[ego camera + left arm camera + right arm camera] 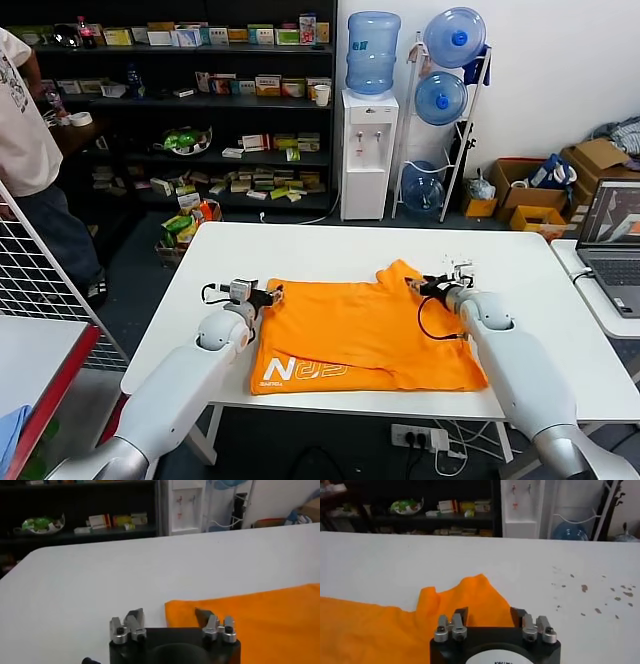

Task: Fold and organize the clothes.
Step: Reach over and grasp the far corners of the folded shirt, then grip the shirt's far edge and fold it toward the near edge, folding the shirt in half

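1. The orange T-shirt (365, 335) is spread on the white table (330, 250), its white logo (305, 371) toward 6 o'clock in the head view.
2. The left gripper (270, 296) is set at the shirt's 9 o'clock corner. Its fingers are seen spread in the left wrist view, one over bare table and one over the cloth edge, with nothing pinched yet.
3. The right gripper (415, 286) is placed at the raised fold near 1 o'clock. Its fingers are parted around the orange cloth in the right wrist view; no firm pinch has been made yet.
4. If the left side is closed with so little fabric between the fingers, the corner could be missed.
5. An uneven lift could result if one side catches and the other slips, and the fold would be skewed.
6. More than one layer might be gathered at the bunched fold.
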{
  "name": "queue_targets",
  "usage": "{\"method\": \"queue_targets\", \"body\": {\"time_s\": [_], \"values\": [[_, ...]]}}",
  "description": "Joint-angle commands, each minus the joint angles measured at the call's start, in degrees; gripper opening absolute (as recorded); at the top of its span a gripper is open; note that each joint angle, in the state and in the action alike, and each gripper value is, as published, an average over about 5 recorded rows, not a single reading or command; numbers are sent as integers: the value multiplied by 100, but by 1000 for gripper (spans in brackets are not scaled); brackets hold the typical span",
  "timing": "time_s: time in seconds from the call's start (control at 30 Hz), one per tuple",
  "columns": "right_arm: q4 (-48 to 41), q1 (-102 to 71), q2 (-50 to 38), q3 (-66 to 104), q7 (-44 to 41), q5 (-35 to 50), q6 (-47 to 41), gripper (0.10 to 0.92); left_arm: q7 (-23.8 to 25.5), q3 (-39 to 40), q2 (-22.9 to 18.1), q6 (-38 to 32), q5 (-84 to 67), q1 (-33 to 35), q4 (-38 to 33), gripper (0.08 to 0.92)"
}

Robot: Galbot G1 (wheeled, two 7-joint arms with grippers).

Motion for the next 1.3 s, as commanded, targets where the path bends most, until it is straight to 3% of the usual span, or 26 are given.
{"method": "queue_targets", "body": {"time_s": [0.03,0.37,0.47,0.67,0.9,1.3], "values": [[-292,171,202,-67,-35,-192,106,446,152,-2,-33,76,10,7,132,623],[70,-7,148,-26,280,-42,238,163,224,-86,148,1,-69,293,-274,337],[261,-82,104,3,428,51,338,123,215,-84,237,-43,-85,396,-492,242],[695,-242,-26,13,643,141,473,123,204,-94,391,-115,-76,532,-784,100],[783,-305,-11,80,765,63,604,123,172,-118,512,-134,-89,657,-1011,94],[3726,-2342,-1051,216,1592,447,24,123,-44,-386,1389,-174,-139,1525,-2622,94]]}}
